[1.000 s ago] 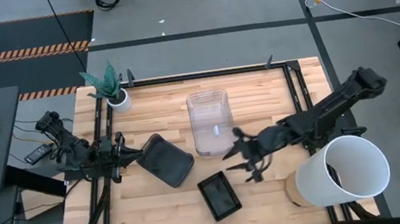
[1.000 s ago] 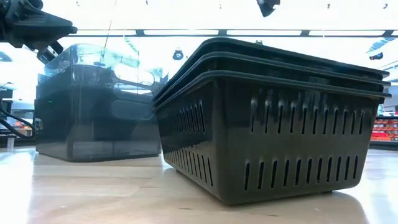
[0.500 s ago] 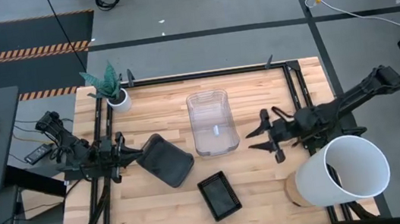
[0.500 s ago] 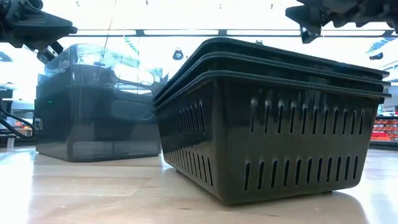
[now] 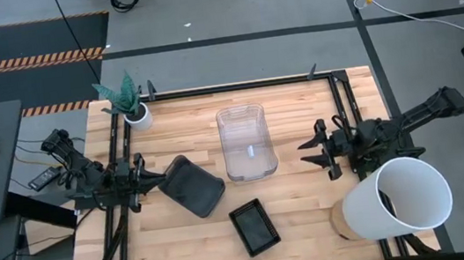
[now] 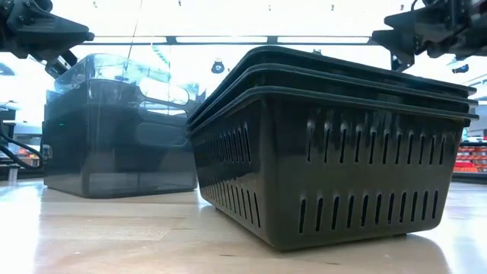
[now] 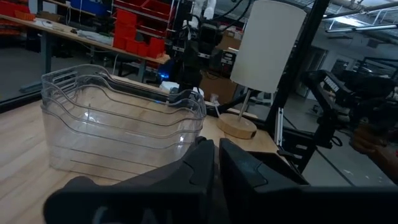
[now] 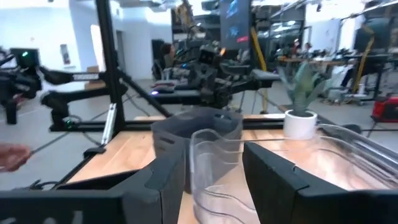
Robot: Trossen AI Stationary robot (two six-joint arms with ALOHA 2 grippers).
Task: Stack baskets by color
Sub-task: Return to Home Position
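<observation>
Wooden surface (image 5: 314, 218), baskets (image 5: 254, 228) stacked by colour. Right end effector (image 5: 313, 150) partly open, empty, by right edge; left end effector (image 7: 214, 146) closed, empty. Best retracted clear of bucket (image 5: 409, 197).

Left dark two-finger gripper (image 5: 145, 183): centre-left of high view, fingers pressed together. Right dark two-finger gripper (image 5: 314, 146): centre-right, fingers spread.

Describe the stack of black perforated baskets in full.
The stack of black perforated plastic baskets is three nested bins, rims layered closely. Matte sides carry rows of vertical slots; corners are rounded. It stands upright on the light wooden table, close to the low camera, turned askew, touching only the tabletop.
</observation>
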